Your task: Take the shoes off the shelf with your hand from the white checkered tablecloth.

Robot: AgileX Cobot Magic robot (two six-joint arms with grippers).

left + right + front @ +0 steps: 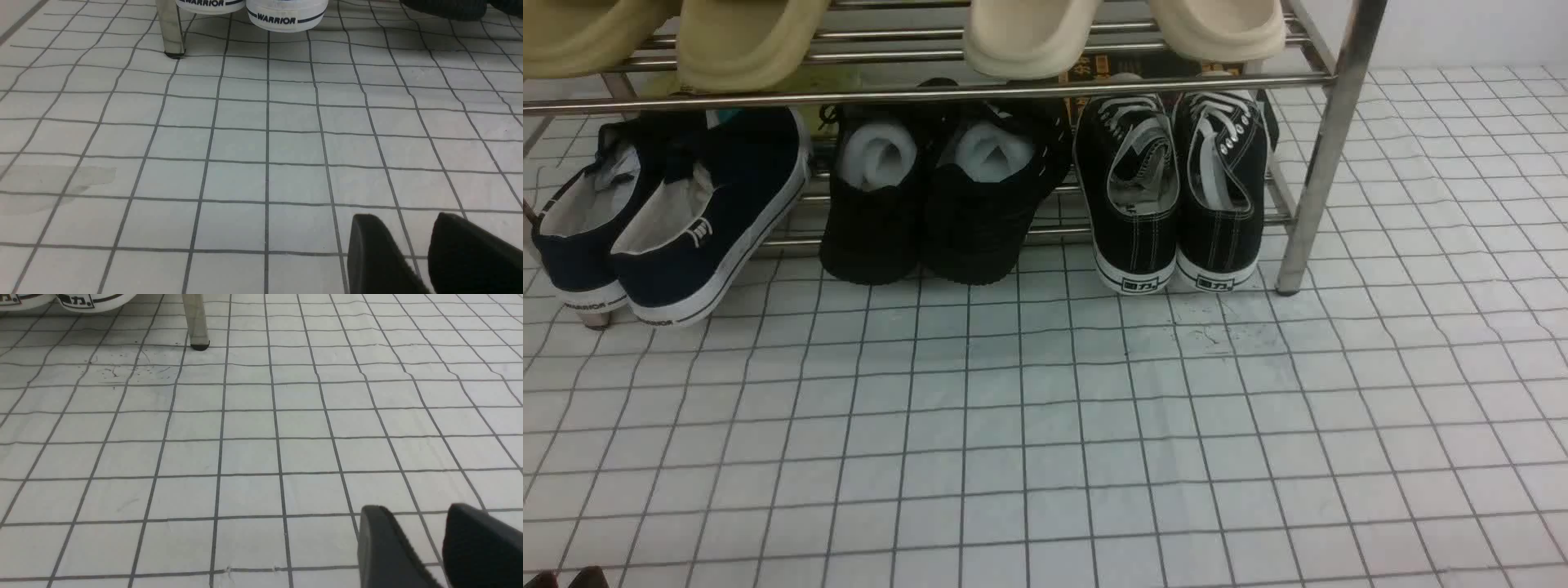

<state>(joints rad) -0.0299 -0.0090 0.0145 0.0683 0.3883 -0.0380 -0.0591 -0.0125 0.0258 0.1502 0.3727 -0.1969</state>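
The black canvas sneakers [1176, 188] with white laces and soles stand at the right end of the lowest tier of the chrome shelf [1327, 155], heels toward me. Their heels show in the right wrist view [77, 300], beside a shelf leg [196, 322]. The white checkered tablecloth [1045, 425] covers the floor in front. My left gripper [402, 220] hovers low over the cloth, open and empty; its tips just show at the bottom left of the front view [562, 578]. My right gripper [412, 510] is open and empty over the cloth, well back from the sneakers.
Navy white-soled slip-ons [662, 220] sit at the rack's left, their "Warrior" heels [286, 14] ahead of the left gripper by a leg [171, 28]. All-black shoes stuffed with foam [939, 196] stand in the middle. Beige slippers [1029, 33] lie on the upper tier.
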